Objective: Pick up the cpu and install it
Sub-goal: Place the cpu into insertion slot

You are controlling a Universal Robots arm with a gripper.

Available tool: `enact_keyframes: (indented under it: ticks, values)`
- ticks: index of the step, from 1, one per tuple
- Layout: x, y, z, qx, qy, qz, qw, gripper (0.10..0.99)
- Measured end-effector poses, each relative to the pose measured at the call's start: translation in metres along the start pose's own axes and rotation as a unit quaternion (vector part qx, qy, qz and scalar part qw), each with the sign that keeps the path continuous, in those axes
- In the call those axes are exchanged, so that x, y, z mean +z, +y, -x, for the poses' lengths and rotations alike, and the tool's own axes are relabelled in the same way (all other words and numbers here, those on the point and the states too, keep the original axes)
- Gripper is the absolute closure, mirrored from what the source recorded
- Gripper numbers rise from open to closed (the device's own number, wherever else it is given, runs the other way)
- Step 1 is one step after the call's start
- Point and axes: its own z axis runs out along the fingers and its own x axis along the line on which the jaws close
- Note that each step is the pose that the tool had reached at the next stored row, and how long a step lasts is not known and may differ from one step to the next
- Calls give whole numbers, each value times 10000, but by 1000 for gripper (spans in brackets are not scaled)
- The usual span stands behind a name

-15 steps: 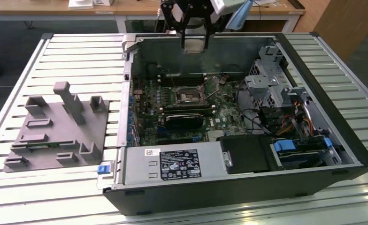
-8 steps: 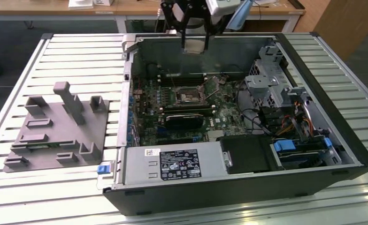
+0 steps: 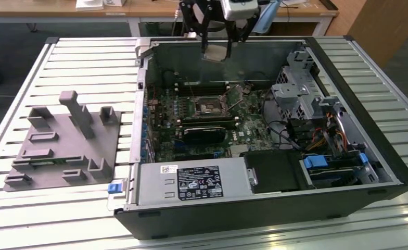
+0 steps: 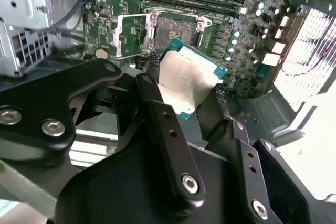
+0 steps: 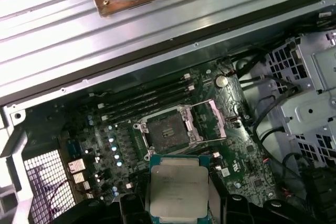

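Note:
My gripper hangs above the far side of the open computer case, shut on the cpu. The cpu is a flat square chip with a silvery metal top and a thin blue-green rim, held between the two black fingers in both wrist views. It also fills the near edge of the first wrist view, cpu. Below it on the green motherboard lies the dark square socket, its metal frame swung open, socket, socket.
A grey plastic tray with upright posts stands on the slatted table at the exterior view's left. Inside the case are a power supply, drive cage, cables and memory slots.

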Motion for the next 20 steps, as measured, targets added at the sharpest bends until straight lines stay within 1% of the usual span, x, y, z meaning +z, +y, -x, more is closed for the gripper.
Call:
enact_keyframes:
  ticks: [2, 5, 8, 10, 13, 15, 18, 20]
  values:
    - [7, 0, 0, 179, -13, -2, 9998, 553]
    - [17, -1, 0, 447, -32, -7, 9990, 553]
    - [27, -2, 0, 723, -51, -10, 9974, 553]
    - [35, -3, 0, 901, -64, -13, 9959, 553]
    - [46, -3, -1, 1166, -83, -17, 9931, 553]
    - [54, -4, -1, 1351, -97, -20, 9908, 553]
    - [67, -5, -1, 1610, -115, -24, 9869, 553]
    - [75, -5, -1, 1791, -128, -27, 9837, 553]
